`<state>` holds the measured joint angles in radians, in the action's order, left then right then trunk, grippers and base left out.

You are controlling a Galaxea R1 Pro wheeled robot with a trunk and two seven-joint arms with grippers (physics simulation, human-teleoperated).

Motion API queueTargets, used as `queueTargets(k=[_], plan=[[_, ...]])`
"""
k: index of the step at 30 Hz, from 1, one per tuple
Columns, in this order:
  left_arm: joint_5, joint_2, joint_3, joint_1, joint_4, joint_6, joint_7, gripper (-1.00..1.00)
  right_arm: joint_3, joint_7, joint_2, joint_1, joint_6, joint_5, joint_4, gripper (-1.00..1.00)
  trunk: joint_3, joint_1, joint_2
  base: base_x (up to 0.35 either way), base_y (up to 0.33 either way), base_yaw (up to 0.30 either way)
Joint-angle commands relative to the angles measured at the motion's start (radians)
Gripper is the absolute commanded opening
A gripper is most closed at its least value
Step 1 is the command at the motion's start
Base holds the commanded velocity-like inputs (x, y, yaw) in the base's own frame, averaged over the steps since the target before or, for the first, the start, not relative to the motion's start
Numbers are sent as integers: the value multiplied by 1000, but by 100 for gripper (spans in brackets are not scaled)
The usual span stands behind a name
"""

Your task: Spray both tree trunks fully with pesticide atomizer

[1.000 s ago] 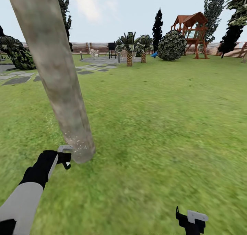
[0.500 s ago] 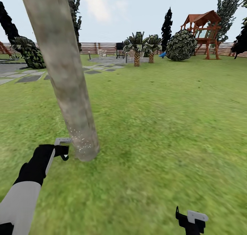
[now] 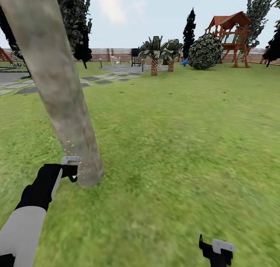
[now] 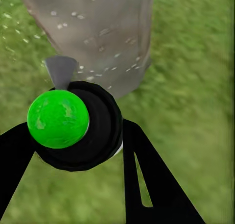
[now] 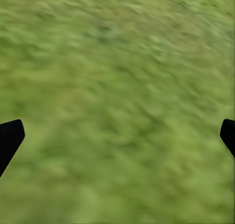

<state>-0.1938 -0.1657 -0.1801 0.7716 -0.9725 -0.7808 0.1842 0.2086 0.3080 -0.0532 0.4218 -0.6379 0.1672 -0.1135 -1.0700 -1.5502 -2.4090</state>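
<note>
obstacle: tree trunk (image 3: 58,92) stood at 11 o'clock, just beside left gripper (image 3: 72,169), forward reach blocked there | free: open lawn (image 3: 179,142) from 12 to 3 o'clock, no obstruction seen | right gripper (image 3: 217,249) held over bare grass, fingers spread wide | far obstacles: palms (image 3: 155,55), fence (image 3: 112,53) at 12 o'clock, well apart

one thick trunk (image 3: 58,92), two palms (image 3: 154,51), two hands (image 3: 72,169).

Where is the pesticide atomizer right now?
The atomizer is clamped in the left end effector, low at the head view's left, its nozzle right beside the base of the thick tree trunk, which carries white specks.
</note>
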Motion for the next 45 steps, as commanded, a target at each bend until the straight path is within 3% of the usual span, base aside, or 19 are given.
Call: queueTargets(k=[1, 13, 25, 35, 45], plan=[[0, 0, -1, 0, 0, 0, 0, -100, 0, 0, 0, 0, 0, 0, 0, 100, 0, 0, 0, 208, -224, 158], [0, 0, 1, -2, 0, 0, -2, -100, 0, 0, 1, 0, 1, 0, 0, 100, 0, 0, 0, 141, -244, 259], [1, 2, 2, -3, 15, 2, -5, -100, 0, 0, 1, 0, 1, 0, 0, 100, 0, 0, 0, 20, -269, 14], [2, 2, 2, -3, 16, 2, -5, -100, 0, -1, 1, 0, 1, 0, 0, 100, 0, 0, 0, 196, -227, 199], [2, 1, -1, -8, 51, 3, -7, -100, 0, -1, 1, 0, 1, 0, 0, 100, 0, 0, 0, 153, -228, 8]])
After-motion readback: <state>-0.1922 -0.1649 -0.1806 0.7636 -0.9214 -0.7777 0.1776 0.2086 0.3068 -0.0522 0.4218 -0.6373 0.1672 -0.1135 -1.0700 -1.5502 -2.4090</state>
